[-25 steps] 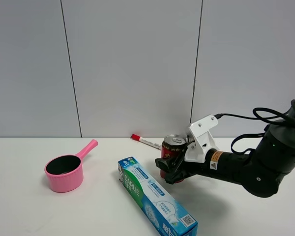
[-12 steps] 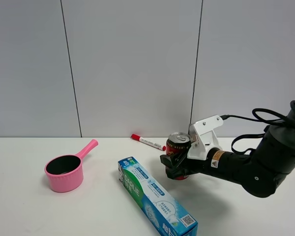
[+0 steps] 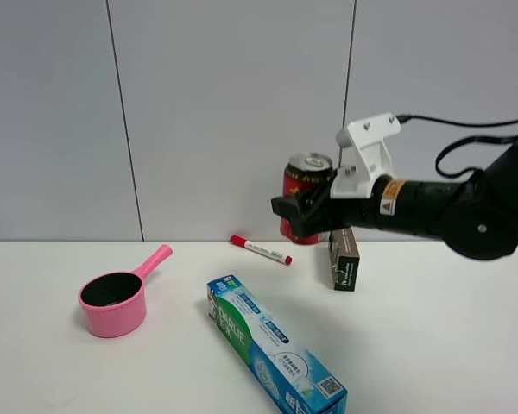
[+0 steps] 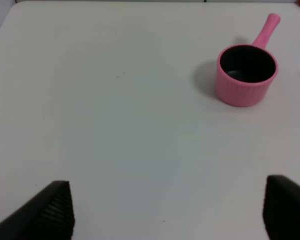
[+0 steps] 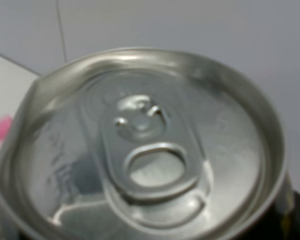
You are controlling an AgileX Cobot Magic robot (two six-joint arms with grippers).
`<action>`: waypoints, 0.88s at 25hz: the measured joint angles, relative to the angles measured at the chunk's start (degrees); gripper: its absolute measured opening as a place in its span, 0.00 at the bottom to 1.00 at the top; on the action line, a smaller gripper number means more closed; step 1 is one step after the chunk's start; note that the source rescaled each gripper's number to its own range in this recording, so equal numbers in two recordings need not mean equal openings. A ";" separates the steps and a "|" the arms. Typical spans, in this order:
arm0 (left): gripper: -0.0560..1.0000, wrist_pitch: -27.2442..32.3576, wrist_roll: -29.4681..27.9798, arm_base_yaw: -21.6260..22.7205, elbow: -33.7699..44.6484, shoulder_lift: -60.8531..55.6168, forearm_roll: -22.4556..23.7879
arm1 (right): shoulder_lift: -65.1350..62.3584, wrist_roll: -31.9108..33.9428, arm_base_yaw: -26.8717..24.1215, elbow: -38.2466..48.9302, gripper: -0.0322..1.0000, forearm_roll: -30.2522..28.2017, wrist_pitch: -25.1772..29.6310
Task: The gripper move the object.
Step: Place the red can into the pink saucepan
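Can [image 3: 306,177] lower half hidden behind right gripper [image 3: 300,216]. Right wrist view: can blurred, sides cropped. Left gripper [image 4: 165,212] tips cut by frame edge. Box [image 3: 344,259] print unreadable.

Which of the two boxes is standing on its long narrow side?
The small dark box stands on its long narrow side; the long blue-green toothpaste box lies flat.

One red can [image 3: 298,183], one pink saucepan [image 3: 112,321], one toothpaste box [image 3: 272,345], one marker [image 3: 261,249], one dark carton [image 3: 344,259], perhaps.
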 joint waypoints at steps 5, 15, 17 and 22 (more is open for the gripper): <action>1.00 0.00 0.00 0.00 0.00 0.00 0.00 | -6.78 13.97 4.50 -9.80 0.03 -10.24 14.17; 1.00 0.00 0.00 0.00 0.00 0.00 0.00 | -1.72 30.49 17.92 -30.78 0.03 -18.03 16.94; 1.00 0.00 0.00 0.00 0.00 0.00 0.00 | 1.55 30.75 20.36 -34.09 0.03 -18.33 17.02; 1.00 0.00 0.00 0.00 0.00 0.00 0.00 | 8.87 32.76 23.77 -39.36 0.03 -18.57 20.19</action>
